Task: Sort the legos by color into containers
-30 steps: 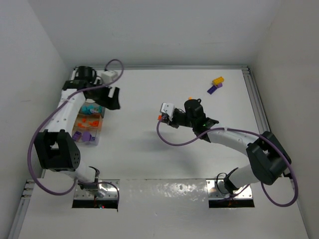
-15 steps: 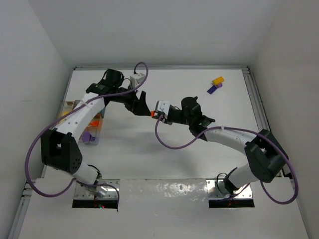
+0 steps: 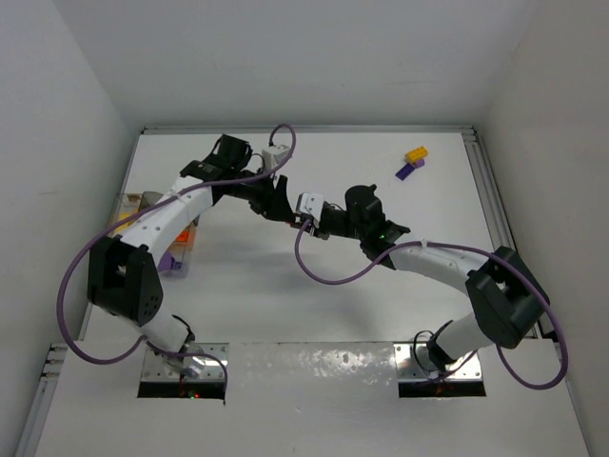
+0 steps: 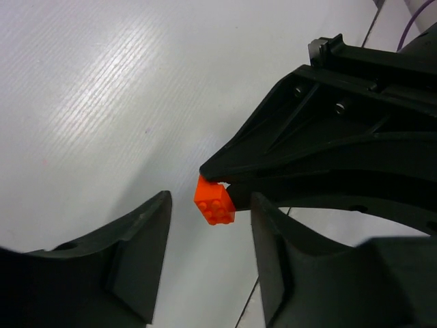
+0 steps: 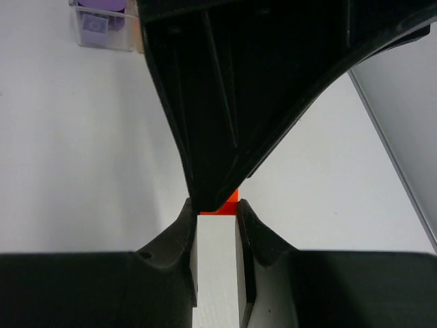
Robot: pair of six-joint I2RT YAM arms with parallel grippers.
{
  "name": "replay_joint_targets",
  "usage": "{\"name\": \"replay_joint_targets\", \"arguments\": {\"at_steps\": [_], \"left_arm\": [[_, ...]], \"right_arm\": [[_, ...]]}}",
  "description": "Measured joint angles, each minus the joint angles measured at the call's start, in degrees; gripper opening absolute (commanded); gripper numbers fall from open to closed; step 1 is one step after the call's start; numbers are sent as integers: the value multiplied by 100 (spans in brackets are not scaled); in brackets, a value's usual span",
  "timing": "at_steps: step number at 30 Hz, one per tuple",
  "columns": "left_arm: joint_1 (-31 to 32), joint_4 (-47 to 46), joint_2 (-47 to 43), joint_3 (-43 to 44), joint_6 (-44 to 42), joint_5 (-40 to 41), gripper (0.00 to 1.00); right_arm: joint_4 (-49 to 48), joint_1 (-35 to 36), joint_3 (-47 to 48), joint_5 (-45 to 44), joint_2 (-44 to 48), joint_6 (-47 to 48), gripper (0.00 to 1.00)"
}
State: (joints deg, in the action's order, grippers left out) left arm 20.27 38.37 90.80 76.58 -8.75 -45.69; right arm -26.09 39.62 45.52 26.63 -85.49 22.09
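Left hand has swung across; spread, it flanks the orange brick pinched in the right hand. Centre it, then close gently.

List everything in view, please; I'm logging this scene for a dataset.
orange brick: 1, orange, pinched at the right gripper's tips, between the left gripper's open fingers
yellow brick: 1, yellow, far right of the table
purple bricks: 2, purple, beside the yellow brick
tray: 1, clear, table's left edge, partly under the left arm
purple bricks: count unclear, purple, inside the tray
table: 1, white
left gripper: 1, black, open
right gripper: 1, black, shut on the orange brick
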Motion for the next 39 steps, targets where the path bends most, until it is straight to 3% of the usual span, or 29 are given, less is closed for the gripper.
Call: {"name": "replay_joint_targets", "arguments": {"at_steps": [6,7,10,22,28,34,36,39], "left_arm": [[0,-98,20,0,87,-9,22],[0,-98,22,0,107,-46,12],[0,-111,28,0,197,-63,0],[-162,544,35,282,-472,-59,0],[-940,1119,33,328,-933,168,0],[-1244,1473,7,328,-1161,1119,0],[-1681,1550,-2,332,-1235,1655,0],[-2962,1556,4,365,-1327,2374,0]], "right_arm": [[-118,2,0,24,2,-2,0],[-118,2,0,20,2,-2,0],[-111,2,0,-7,2,2,0],[-190,61,-245,-212,227,282,0],[339,-247,-870,-614,400,350,0],[476,-247,-916,-682,398,343,0],[474,-245,-916,-673,398,343,0],[461,-247,-916,-667,398,323,0]]}}
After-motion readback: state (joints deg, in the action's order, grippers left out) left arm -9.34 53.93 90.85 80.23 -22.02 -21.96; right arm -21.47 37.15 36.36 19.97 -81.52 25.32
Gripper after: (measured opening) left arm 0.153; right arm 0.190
